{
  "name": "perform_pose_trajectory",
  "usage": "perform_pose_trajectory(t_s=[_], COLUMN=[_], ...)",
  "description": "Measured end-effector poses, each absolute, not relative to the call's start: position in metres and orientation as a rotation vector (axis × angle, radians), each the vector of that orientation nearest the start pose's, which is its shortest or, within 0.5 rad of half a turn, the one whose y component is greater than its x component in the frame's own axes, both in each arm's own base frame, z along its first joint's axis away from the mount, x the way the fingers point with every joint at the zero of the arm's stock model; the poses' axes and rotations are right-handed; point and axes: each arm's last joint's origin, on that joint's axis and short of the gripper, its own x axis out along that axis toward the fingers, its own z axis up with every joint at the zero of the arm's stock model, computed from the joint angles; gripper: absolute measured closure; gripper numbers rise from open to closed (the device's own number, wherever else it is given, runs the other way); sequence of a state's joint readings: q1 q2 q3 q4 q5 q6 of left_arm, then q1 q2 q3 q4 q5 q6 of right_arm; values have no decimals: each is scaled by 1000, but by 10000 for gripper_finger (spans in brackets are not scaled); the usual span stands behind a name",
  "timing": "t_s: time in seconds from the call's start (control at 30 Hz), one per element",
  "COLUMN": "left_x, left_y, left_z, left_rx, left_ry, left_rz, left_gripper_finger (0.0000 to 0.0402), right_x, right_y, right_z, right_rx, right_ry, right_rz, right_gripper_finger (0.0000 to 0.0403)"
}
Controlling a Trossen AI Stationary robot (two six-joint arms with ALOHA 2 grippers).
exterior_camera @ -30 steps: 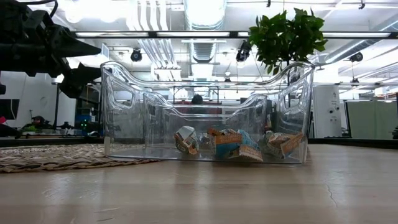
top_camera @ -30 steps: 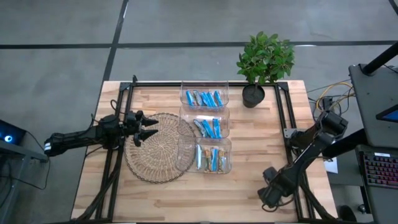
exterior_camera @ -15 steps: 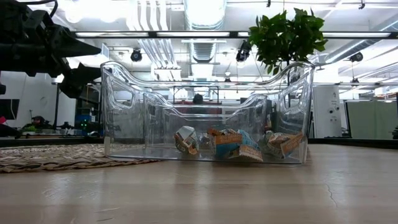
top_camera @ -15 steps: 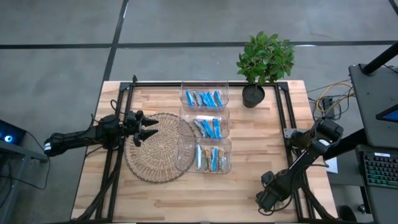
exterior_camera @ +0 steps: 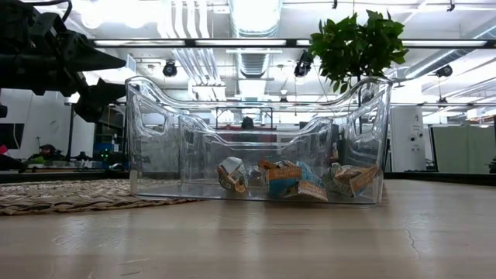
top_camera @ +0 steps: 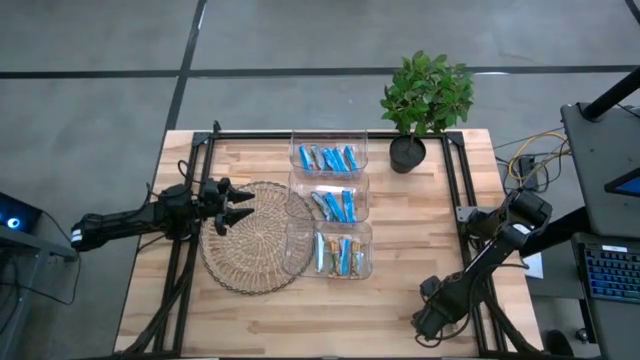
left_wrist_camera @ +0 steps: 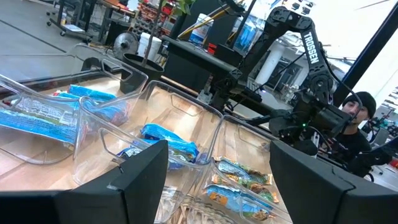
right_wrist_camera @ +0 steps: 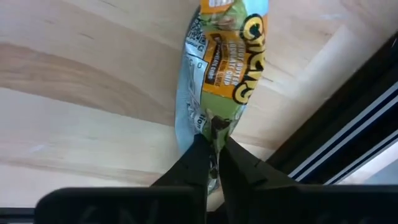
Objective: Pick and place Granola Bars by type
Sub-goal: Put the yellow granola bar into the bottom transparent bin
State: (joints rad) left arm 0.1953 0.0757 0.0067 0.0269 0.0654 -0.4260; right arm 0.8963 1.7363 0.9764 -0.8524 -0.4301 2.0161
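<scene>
Pinching the end of a granola bar (right_wrist_camera: 225, 68), the right gripper (right_wrist_camera: 211, 146) sits low over the wooden table (top_camera: 410, 230) at the lower right of the high view, close to the black frame rail (right_wrist_camera: 348, 134) along the table's edge. In the right wrist view its two dark fingers (right_wrist_camera: 194, 163) are closed tight on the crimped end of a pale green and blue wrapper with orange lettering, and the rest of the bar lies on the wood in front of them. From above, the right gripper (top_camera: 428, 322) hides the bar.

Three clear bins stand in a column in the middle of the high view. The upper bin (top_camera: 297, 140) holds blue and tan bars (top_camera: 328, 157), the middle bin (top_camera: 295, 185) holds blue bars (top_camera: 336, 206), and the lower bin (top_camera: 293, 240) holds blue and tan bars (top_camera: 338, 254). A round woven mat (top_camera: 250, 240) lies just left of the bins, its edge touching them. A potted plant (top_camera: 420, 105) stands at the upper right of the table.

The left gripper (top_camera: 238, 205) hovers over the left edge of the mat with its fingers spread apart and nothing between them; the left wrist view looks past them toward the bins (left_wrist_camera: 99, 134). A person (left_wrist_camera: 357, 127) shows at the right of that view, beyond the table.
</scene>
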Motion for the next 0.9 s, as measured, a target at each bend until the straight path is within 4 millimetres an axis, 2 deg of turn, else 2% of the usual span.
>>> perform_pose_trajectory(t_s=[0.2,0.3,0.57,0.7,0.9], left_x=[100,100,100,100,100], left_y=[18,18,18,18,18], left_z=[162,162,162,162,162], left_rx=[-431,-431,-431,-431,-431], left_ry=[14,14,13,13,13], left_rz=[137,136,137,136,136], left_gripper_finger=[140,140,140,140,140], right_x=[164,166,176,180,179], right_y=[222,219,216,214,200], right_z=[145,152,193,213,243], right_rx=[905,894,884,953,1111], right_ry=[1831,1824,1819,1797,1713], right_rz=[-938,-975,-1026,-1038,-1083], right_gripper_finger=[391,392,393,394,394])
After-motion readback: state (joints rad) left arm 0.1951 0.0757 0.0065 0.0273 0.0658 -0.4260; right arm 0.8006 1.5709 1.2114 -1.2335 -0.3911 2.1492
